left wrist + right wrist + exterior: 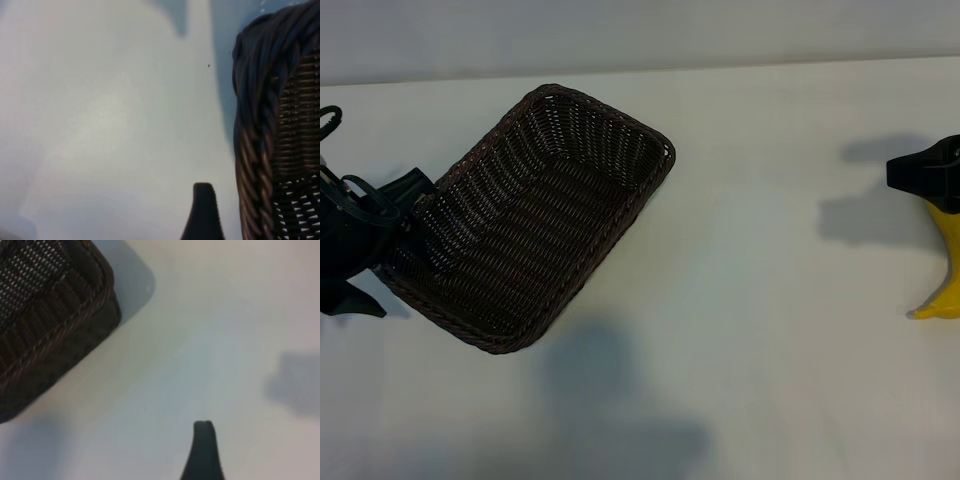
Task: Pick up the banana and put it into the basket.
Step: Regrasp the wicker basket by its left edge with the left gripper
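Here the banana (pixel 948 262), light, firm and smooth-skinned, seemingly sits below the right gripper (pixel 932 180)'s wide-spread fingers; grip it mid-curve.

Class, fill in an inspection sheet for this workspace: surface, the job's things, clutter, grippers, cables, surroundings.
Surface: white table, bare apart from shadows.
Job's things: basket empty, lying skewed at the exterior view's left; banana at the right edge, partly hidden under the right gripper.
Clutter: nothing seen.
Grippers: left gripper open, at the basket's left end by the rim; right gripper open, over the banana's upper end; whether it touches cannot be told.
Cables: black loops on the left arm.
Surroundings: pale wall behind the table.
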